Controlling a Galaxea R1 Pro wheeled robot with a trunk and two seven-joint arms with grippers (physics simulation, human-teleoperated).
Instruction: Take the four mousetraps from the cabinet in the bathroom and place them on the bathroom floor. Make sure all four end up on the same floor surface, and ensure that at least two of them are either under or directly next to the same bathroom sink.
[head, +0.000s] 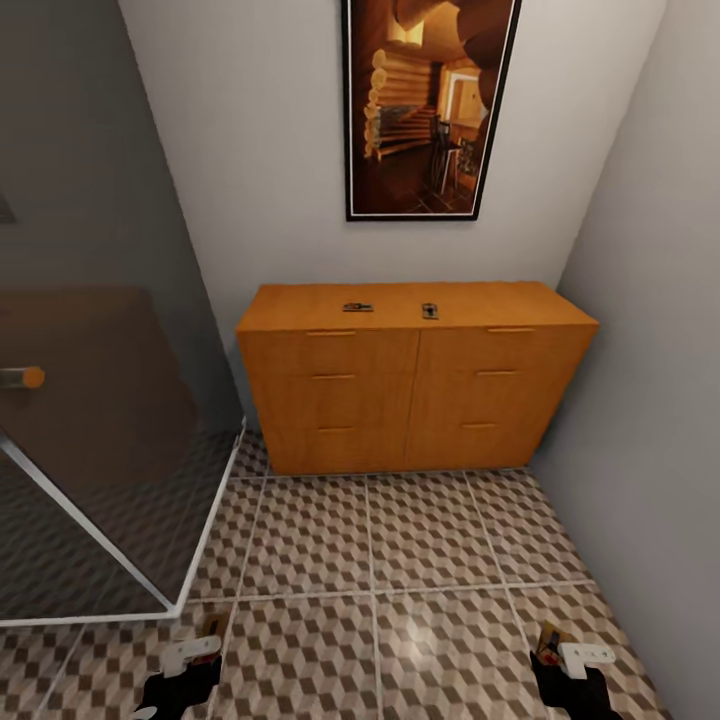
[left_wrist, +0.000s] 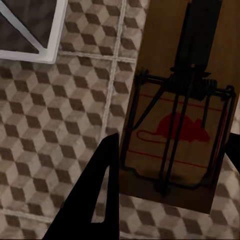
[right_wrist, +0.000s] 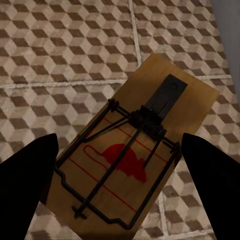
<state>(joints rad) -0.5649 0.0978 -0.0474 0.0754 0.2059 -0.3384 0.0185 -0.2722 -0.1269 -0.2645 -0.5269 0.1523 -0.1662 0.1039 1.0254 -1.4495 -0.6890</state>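
Note:
The orange-brown cabinet (head: 415, 390) stands against the far wall, with two mousetraps (head: 357, 307) (head: 430, 310) lying on its top. At the lower edge of the head view, my left gripper (head: 185, 660) is shut on a third mousetrap (left_wrist: 175, 135), one dark finger (left_wrist: 95, 200) beside the board. My right gripper (head: 565, 655) is shut on another mousetrap (right_wrist: 130, 150), which sits between its two fingers (right_wrist: 25, 185). Both held traps hang above the cube-patterned bathroom floor (head: 400, 560). The sink is out of view.
A glass shower screen (head: 90, 400) with a white-framed tray edge (head: 215, 520) closes off the left. A grey wall (head: 650, 350) runs close along the right. A framed picture (head: 430, 100) hangs above the cabinet. Open tiles lie between me and the cabinet.

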